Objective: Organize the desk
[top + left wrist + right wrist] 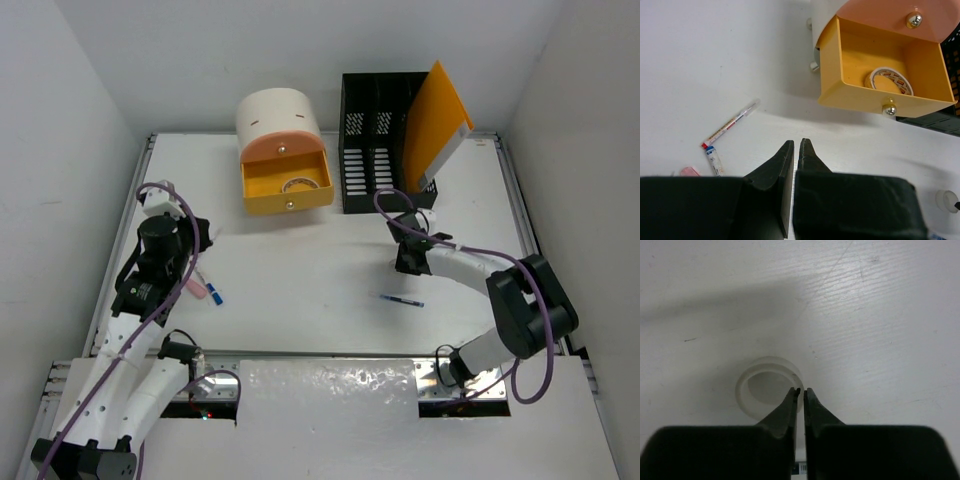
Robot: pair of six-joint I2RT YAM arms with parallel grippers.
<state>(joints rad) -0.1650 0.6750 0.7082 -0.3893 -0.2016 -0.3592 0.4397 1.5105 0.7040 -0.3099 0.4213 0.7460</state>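
The white desk (300, 290) has a foil strip (330, 385) at its near edge. My right gripper (407, 262) (801, 390) is low over the desk, right of centre. It is shut on the rim of a translucent tape ring (765, 385), with one finger inside the ring and one outside. The ring also shows in the left wrist view (946, 200). My left gripper (188, 258) (796, 142) is shut and empty, above the desk's left side. A red-capped pen (730, 124), a blue-and-white marker (713, 160) and a pink piece (689, 171) lie beside it.
A white and orange cabinet has its yellow drawer (288, 188) (880, 65) open, with a tape roll (888, 81) inside. A black file rack (375, 140) at the back holds an orange folder (435, 120). A dark pen (402, 300) lies near the right arm.
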